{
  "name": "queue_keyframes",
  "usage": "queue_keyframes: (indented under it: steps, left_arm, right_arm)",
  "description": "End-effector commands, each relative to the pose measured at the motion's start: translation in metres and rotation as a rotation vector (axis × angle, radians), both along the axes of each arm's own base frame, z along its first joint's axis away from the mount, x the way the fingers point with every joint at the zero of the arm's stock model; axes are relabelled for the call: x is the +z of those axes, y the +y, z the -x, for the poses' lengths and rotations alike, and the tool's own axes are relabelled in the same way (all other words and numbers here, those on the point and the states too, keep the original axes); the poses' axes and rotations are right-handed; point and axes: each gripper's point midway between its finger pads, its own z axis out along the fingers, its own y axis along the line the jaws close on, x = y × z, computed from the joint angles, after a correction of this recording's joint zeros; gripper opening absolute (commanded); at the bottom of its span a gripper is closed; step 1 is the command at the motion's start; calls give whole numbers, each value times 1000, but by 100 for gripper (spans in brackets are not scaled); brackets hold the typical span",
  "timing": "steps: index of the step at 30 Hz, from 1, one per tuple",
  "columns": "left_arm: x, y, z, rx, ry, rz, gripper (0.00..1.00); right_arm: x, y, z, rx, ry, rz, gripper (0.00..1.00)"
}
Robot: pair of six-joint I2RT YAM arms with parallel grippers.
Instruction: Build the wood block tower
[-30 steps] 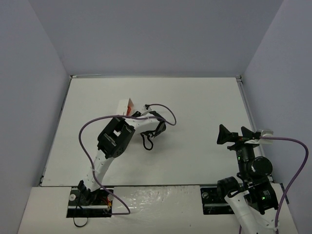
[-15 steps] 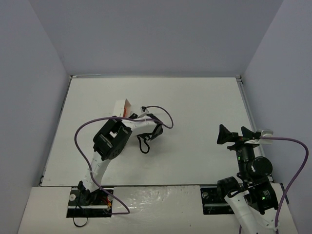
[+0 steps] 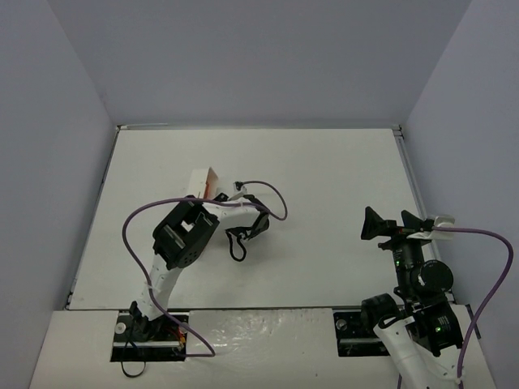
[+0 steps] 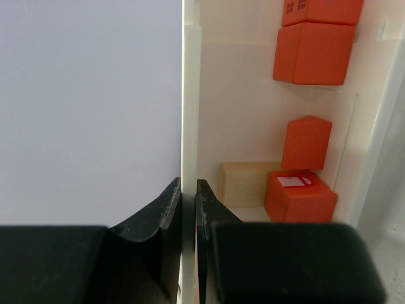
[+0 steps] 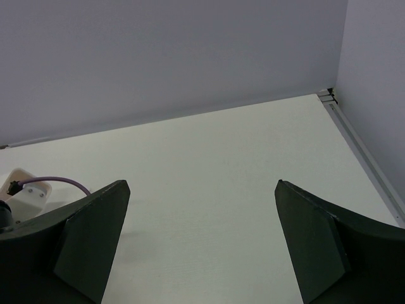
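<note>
From the top camera, you had a white tray (image 3: pixel 199 178) left of the table's (image 3: pixel 324 178) middle, with the left arm (image 3: pixel 185 237) bent over its near end and hiding most of it. A speck of red from the wooden blocks (image 3: pixel 214 189) showed at the tray's far end. A purple cable (image 3: pixel 142 219) looped beside the arm. Your right gripper (image 3: pixel 395 223) hung well apart near the right edge, with its jaws spread wide and nothing between them.

In the left wrist view, your left gripper (image 4: pixel 188 201) was clamped on the tray's thin side wall, one black finger (image 4: pixel 166 212) on either face. The blocks lay loose inside the tray, not stacked. Two red pieces sat at the far end, one touching the other. Nearer were a red piece with a peaked top, a red cube bearing a white sticker, and a pale tan block touching that cube.

In the right wrist view, you saw bare table between the released fingers (image 5: pixel 95 237), with a bit of cable at lower left.
</note>
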Motion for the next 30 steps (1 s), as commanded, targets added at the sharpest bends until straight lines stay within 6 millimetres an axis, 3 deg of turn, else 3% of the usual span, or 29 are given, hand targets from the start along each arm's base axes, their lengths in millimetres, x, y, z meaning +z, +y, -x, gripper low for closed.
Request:
queue_keyframes:
  steps: [1,3,8,15,20,23,27,30]
  left_arm:
    - [63,-11,10,-94,133,-202,0]
    - [72,-32,15,-158,91,-166,0]
    - [51,-13,-7,-94,211,-308,0]
    - [59,-6,-21,-72,318,-401,0]
    - [76,-46,-22,-139,371,-397,0]
    - [71,-22,-25,-70,447,-388,0]
    - [72,-35,-22,-111,465,-430,0]
    - [73,-31,-20,-111,480,-444,0]
  right_arm:
    - [20,1,-3,-2,-72,-27,96]
    - [21,0,-3,-4,-73,-29,96]
    - [21,1,-3,-1,-73,-30,96]
    - [21,0,-2,-4,-78,-30,96]
    - [22,0,-1,-4,-82,-32,96]
    - [23,-1,0,-6,-89,-34,96]
    - [24,-2,1,-12,-93,-36,96]
    - [24,-3,3,-12,-96,-33,96]
